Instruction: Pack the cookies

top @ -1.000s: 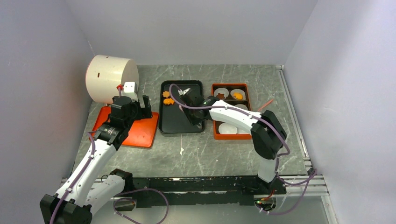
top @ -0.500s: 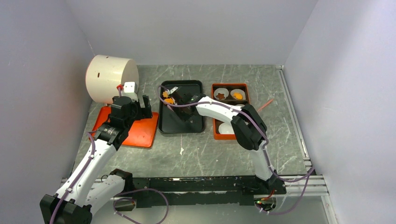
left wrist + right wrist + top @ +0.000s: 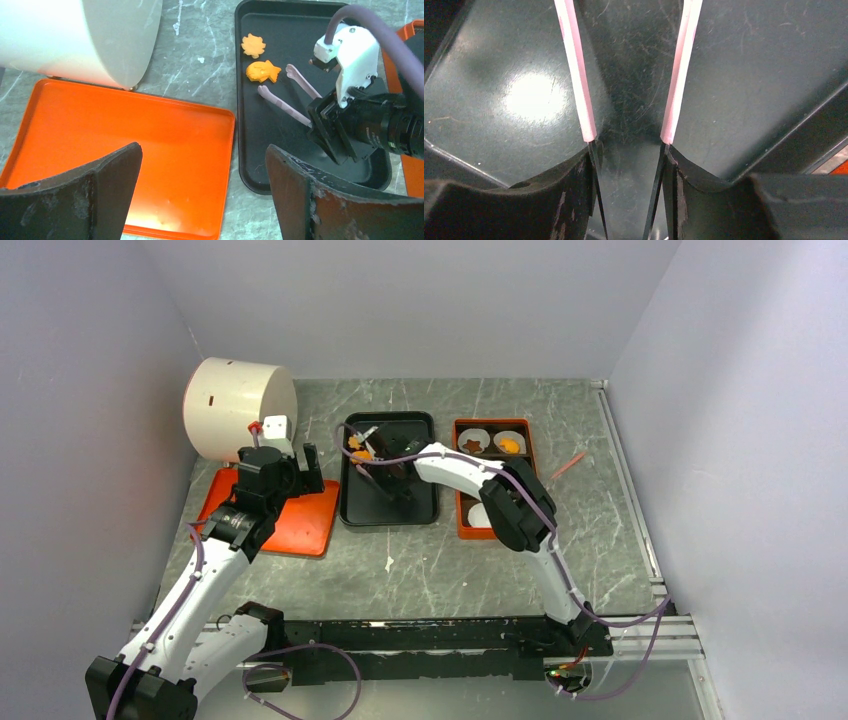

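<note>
Two orange cookies, a leaf-like one (image 3: pixel 253 45) and a fish-shaped one (image 3: pixel 262 71), lie at the far left of the black tray (image 3: pixel 295 30); they also show from above (image 3: pixel 357 449). My right gripper (image 3: pixel 392 465) is half open, holding pink-tipped tweezers (image 3: pixel 282 102), whose tips stand apart just right of the fish cookie, touching nothing. In the right wrist view (image 3: pixel 626 150) the tweezer arms (image 3: pixel 575 65) reach over bare tray. A brown cookie (image 3: pixel 472 447) and an orange cookie (image 3: pixel 509 445) sit in white cups in the orange box (image 3: pixel 460 510). My left gripper (image 3: pixel 202 150) is open and empty.
An orange flat lid (image 3: pixel 290 520) lies left of the black tray, under my left gripper. A large white cylinder (image 3: pixel 235 405) lies on its side behind it. A pink stick (image 3: pixel 567 466) lies right of the box. Grey walls close in on three sides.
My right arm has shifted a little left over the black tray, lowering the tweezers beside the two orange cookies. The left arm has not moved.
</note>
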